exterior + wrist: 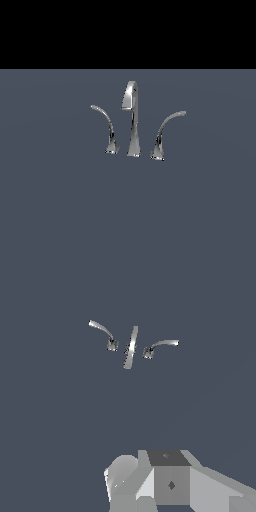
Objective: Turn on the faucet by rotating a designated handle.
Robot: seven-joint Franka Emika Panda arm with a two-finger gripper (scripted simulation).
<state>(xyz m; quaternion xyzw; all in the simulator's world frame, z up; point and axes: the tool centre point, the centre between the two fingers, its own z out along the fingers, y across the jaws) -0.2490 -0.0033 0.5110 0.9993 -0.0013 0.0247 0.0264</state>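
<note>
A chrome faucet stands in three separate pieces on a flat slate-grey counter, roughly in the middle of the exterior view; its tall spout rises from a narrow flared foot, tapers upward and hooks over at the top, with the mouth facing the exterior view's left; the handle, one of two levers of about the same thickness, stands just beside the spout on the exterior view's right, its flared square base resting on the counter and its curved arm sweeping up and away from the spout to a tip at about the height of the spout's mouth; a matching lever stands on the spout's other side, on a base of about the same size, curving up and outward toward the exterior view's left; the three bases lie near one another in a row but do not touch; above the counter's far edge the background is plain black; the wrist view looks down on the set from well above, so the spout appears as a short bright bar, with the handle and the other lever fanning out to either side; grey blocky parts of the arm fill the near edge of that view, well apart from the faucet; the gripper's fingers do not show in either view, so I cannot tell whether it is released or clenched.
</note>
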